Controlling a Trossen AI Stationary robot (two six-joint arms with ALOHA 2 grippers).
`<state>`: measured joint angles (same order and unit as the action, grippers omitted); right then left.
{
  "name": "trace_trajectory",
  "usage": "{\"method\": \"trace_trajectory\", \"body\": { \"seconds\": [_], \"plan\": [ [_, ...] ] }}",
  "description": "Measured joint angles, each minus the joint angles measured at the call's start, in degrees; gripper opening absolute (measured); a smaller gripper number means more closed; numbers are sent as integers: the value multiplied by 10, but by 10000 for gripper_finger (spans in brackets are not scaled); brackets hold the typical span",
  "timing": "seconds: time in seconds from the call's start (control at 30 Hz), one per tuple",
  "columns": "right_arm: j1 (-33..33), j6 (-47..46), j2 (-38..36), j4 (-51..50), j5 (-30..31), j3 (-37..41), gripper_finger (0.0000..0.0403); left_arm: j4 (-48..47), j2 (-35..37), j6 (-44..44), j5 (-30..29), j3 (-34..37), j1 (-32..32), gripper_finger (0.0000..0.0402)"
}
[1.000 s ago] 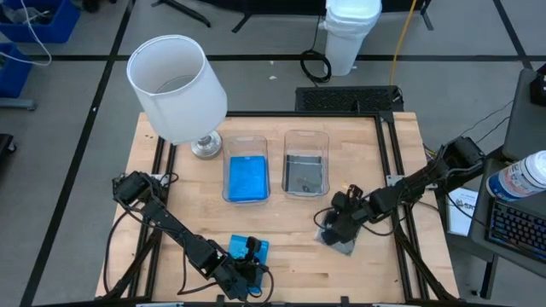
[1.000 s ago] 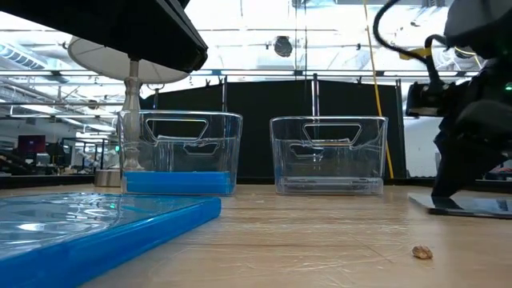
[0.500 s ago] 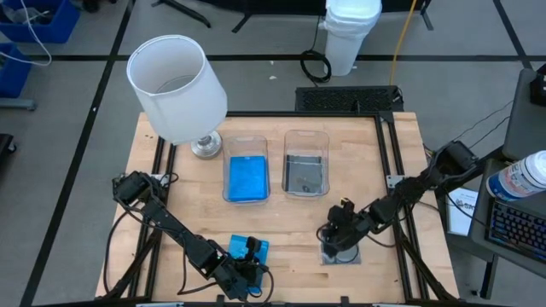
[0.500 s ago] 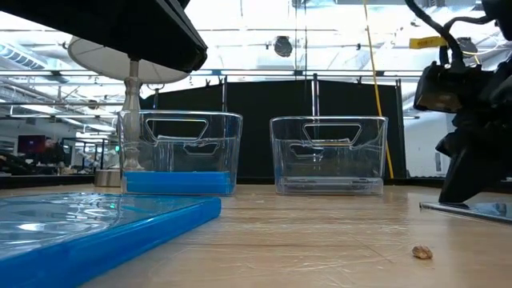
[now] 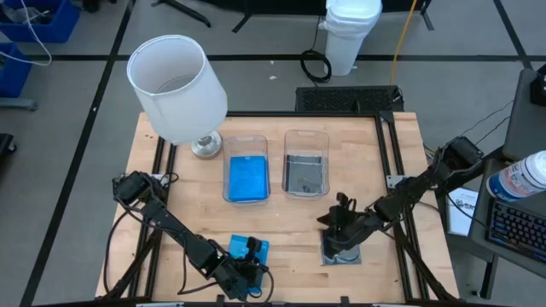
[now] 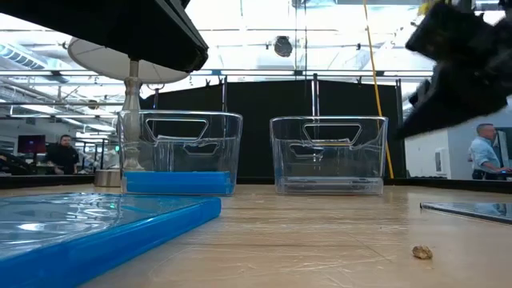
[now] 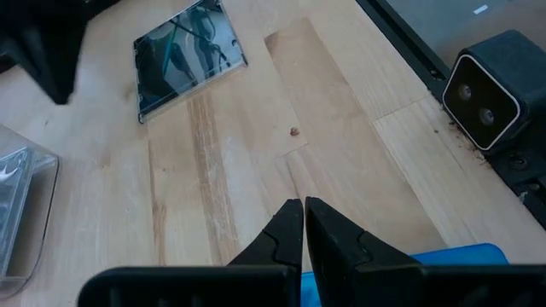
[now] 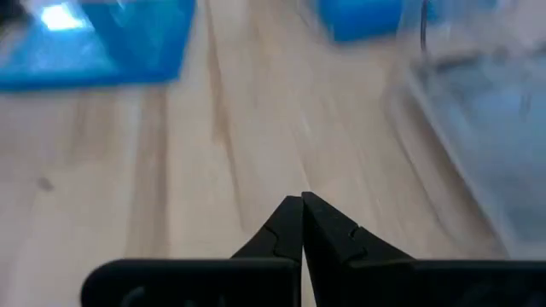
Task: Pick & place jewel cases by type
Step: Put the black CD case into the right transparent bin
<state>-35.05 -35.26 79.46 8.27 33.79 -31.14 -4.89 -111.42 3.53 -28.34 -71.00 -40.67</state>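
A dark grey jewel case lies flat on the table at the near right; it also shows in the low view and the left wrist view. My right gripper is shut and hangs above it, clear of it in the low view. A blue jewel case lies flat near the front edge. My left gripper is shut and low over the table, with the blue case's edge beside its fingers. My left gripper is shut beside the blue jewel case, clear of it.
Two clear tubs stand mid-table: the left tub holds blue cases, the right tub holds dark ones. A white-shaded lamp stands at the far left. A small crumb lies on the wood. The low camera sits at the front edge.
My right gripper has slid the dark case a little toward the near edge and turned it square, then risen clear of it. The case now lies flat on the table.
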Motion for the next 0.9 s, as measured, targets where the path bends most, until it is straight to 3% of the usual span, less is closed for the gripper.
{"method": "trace_trajectory", "body": {
  "seconds": [0.33, 0.57, 0.73, 0.83, 0.9],
  "plan": [
    [-35, -25, -10, -3, 1, -1, 0, -9, 0, 53, -25, 0, 26, 26],
    [-95, -110, -82, -124, 21, -10, 0, -12, 0, 44, 34, -20, 50, 26],
    [-148, -167, -153, -275, 84, -51, 0, -89, -42, 3, 51, -91, 72, 26],
    [-163, -204, -173, -347, 91, -75, 0, -131, -88, -60, 63, -163, 85, 26],
    [-165, -220, -174, -384, 63, -86, 0, -148, -124, -114, 60, -212, 93, 26]
  ]
}}
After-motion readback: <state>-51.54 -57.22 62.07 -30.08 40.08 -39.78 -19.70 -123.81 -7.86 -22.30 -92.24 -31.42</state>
